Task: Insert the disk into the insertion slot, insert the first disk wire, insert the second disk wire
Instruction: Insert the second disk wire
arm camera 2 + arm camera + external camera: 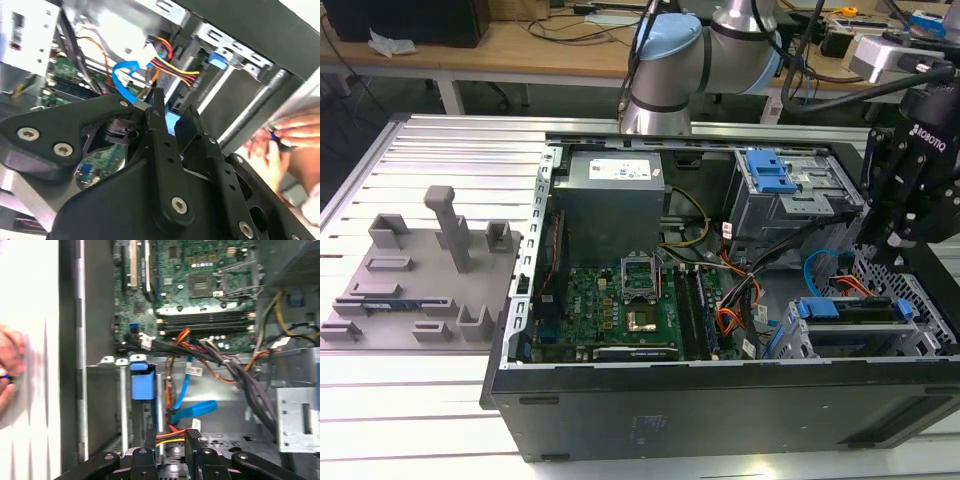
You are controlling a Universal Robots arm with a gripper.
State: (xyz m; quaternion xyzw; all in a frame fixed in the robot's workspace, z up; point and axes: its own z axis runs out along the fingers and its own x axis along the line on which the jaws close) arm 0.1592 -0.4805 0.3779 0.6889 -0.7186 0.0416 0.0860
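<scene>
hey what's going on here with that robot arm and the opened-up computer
A robot arm is working inside an open desktop computer case. Its claw hangs above the drive cage at the exterior view's right, where the disk in its blue carrier already sits in the bay. In the first wrist view the claw is just over a bundle of red, yellow and black power wires, with a loose blue data cable beside it. A person's hand is close by outside the case.

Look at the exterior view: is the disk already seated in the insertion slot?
Yes, the disk sits in the insertion slot, its blue carrier showing.
</scene>
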